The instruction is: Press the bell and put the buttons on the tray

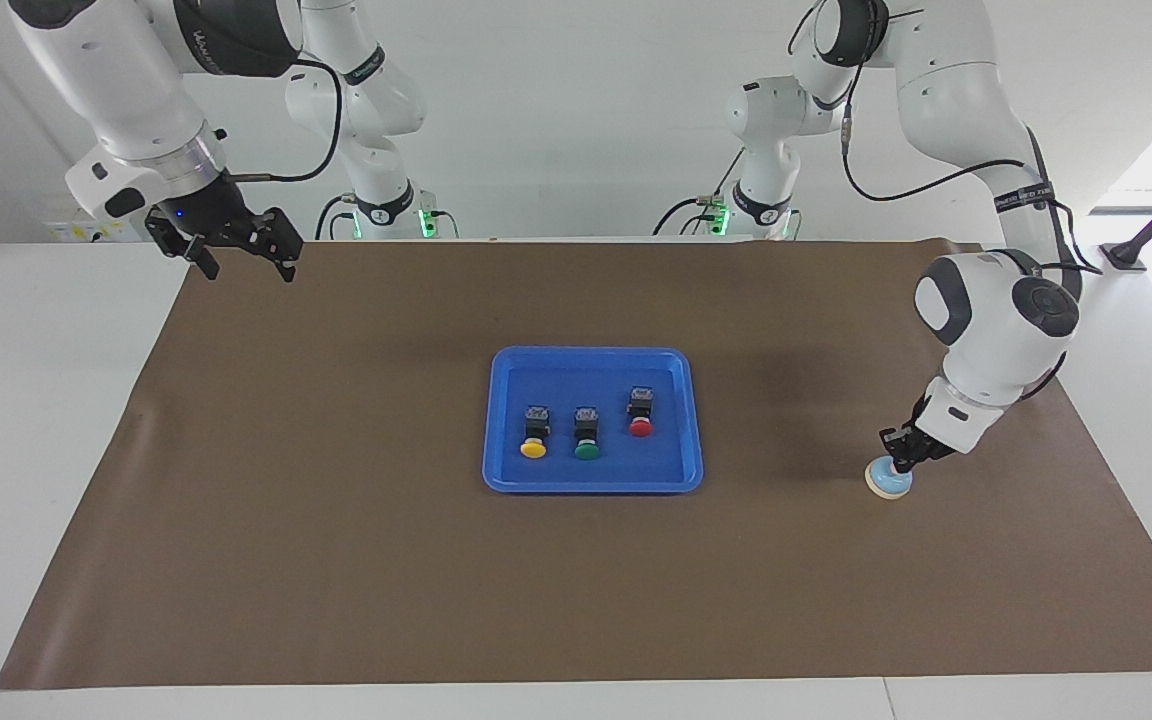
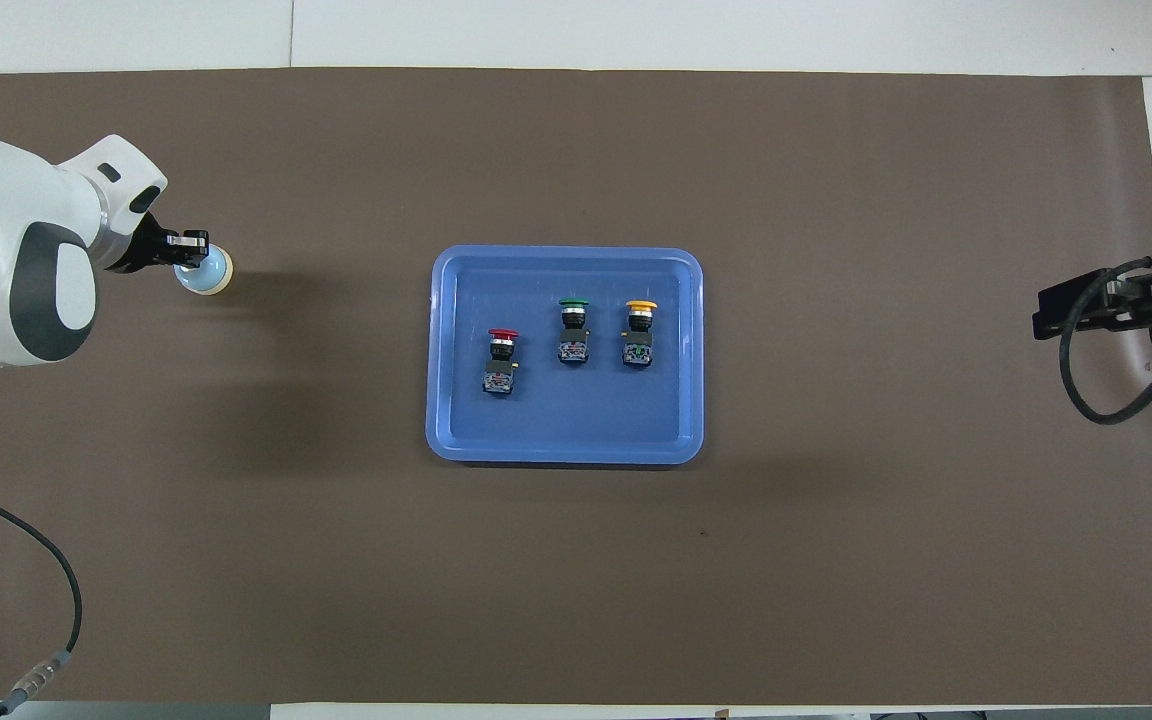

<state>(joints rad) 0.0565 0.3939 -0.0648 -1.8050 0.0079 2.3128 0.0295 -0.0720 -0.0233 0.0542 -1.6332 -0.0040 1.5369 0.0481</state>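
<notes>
Bell (image 1: 887,482), near table's left-arm end: left gripper (image 1: 902,462), fingertips together and holding nothing, on its knob. Step: pressing. Next: lift straight off. Right gripper (image 1: 241,251) waits spread, empty. Buttons (image 1: 586,429) lie in tray (image 1: 506,478).

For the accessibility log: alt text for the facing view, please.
The left gripper, shut, presses down on the bell on the brown mat. Red, green and yellow buttons lie in the blue tray; the right gripper waits open, raised.
</notes>
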